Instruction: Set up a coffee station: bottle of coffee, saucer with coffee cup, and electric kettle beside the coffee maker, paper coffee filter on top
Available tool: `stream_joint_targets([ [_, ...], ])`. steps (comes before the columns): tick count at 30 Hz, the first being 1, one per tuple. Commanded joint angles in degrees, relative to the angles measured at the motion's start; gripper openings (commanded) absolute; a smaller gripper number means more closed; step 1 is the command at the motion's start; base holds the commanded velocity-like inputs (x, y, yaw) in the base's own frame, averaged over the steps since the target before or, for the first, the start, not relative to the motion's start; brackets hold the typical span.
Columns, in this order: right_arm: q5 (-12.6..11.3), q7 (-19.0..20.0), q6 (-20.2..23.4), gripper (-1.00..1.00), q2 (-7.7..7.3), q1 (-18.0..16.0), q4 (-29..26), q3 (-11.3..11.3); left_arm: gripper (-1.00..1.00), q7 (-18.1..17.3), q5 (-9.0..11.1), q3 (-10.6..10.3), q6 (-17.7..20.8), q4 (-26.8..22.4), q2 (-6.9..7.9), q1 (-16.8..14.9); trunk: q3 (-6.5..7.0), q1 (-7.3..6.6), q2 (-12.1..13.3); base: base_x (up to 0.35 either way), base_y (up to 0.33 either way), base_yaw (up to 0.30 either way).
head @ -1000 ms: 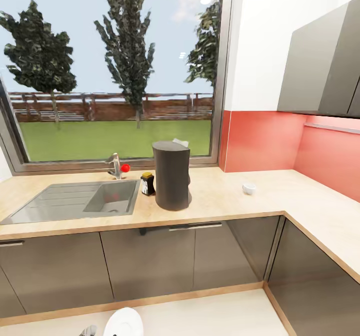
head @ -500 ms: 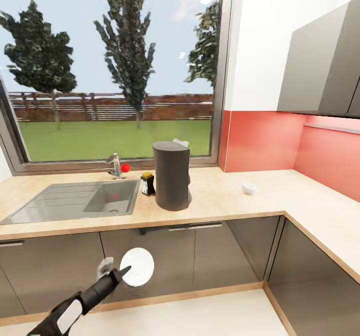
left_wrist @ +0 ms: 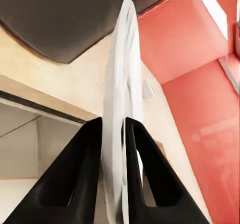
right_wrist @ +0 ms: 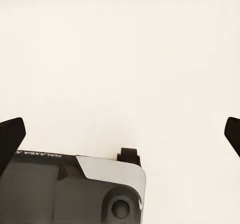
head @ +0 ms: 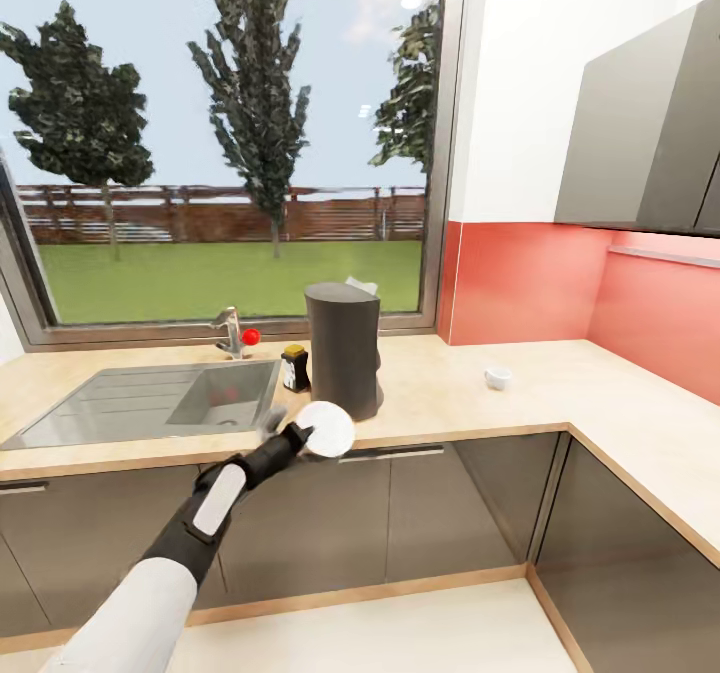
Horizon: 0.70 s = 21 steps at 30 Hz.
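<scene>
One coffee maker [head: 344, 353], one saucer [head: 326, 428], one coffee cup [head: 498, 378], one bottle of coffee [head: 294, 367].

Left arm outstretched, left hand [head: 296, 440] pinching saucer [head: 326, 428] (edge-on); right hand [right_wrist: 120, 134] fingers spread wide.

The coffee maker [head: 344, 352] hides most of the paper coffee filter [head: 361, 285] behind its top. At centre right, the coffee cup [head: 498, 377] is too small to show a handle.
</scene>
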Motion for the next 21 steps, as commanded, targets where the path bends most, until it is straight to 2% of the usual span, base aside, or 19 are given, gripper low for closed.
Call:
stream_joint_targets([
  [1, -0.6, 0.1, 0.3, 1.00, -0.04, 0.0, -0.1, 0.5, -1.00, 3.5, 0.1, 0.1, 0.6, -0.8, -1.39, -0.9, -0.12, 0.03, -0.1, 0.000, 0.000, 0.000],
  [3, -0.6, 0.1, 0.3, 1.00, -0.04, 0.1, -0.1, 0.5, -1.00, 10.7, 0.5, 0.2, 0.9, -1.9, -4.62, -3.0, -0.12, 0.03, -0.1, 0.000, 0.000, 0.000],
  [4, -0.6, 0.1, 0.3, 1.00, -0.05, 0.1, -0.1, 0.5, -1.00, 11.5, 0.7, 0.2, 0.9, -2.0, -4.98, -3.2, -0.12, 0.03, -0.1, 0.000, 0.000, 0.000],
  [5, -0.6, 0.1, 0.3, 1.00, -0.02, 0.2, -0.1, 0.5, -1.00, 14.5, 2.8, 0.2, 0.8, -2.2, -6.11, -4.0, -0.12, 0.03, -0.1, 0.000, 0.000, 0.000],
  [9, -0.6, 0.1, 0.3, 1.00, -0.07, 0.2, -0.1, 0.4, -1.00, 24.3, 9.4, 0.1, 0.0, -2.3, -7.01, -5.2, -0.12, 0.03, -0.1, 0.000, 0.000, 0.000],
  [11, -0.6, 0.1, 0.4, 1.00, -0.07, 0.3, -0.1, 0.4, -1.00, 27.7, 11.8, 0.0, -1.5, -1.9, -7.12, -5.0, -0.12, 0.03, -0.1, 0.000, 0.000, 0.000],
  [15, -0.6, 0.2, 0.4, 1.00, 0.16, 0.3, -0.1, 0.5, -1.00, 28.9, 12.7, 0.0, -2.8, -1.6, -6.84, -4.4, -0.12, 0.03, -0.1, 0.000, 0.000, 0.000],
  [21, -0.8, 0.2, 0.4, 1.00, 0.26, 0.3, -0.1, 0.4, -1.00, 28.7, 12.8, -0.1, -2.7, -1.7, -6.54, -4.4, -0.12, 0.03, -0.1, 0.000, 0.000, 0.000],
])
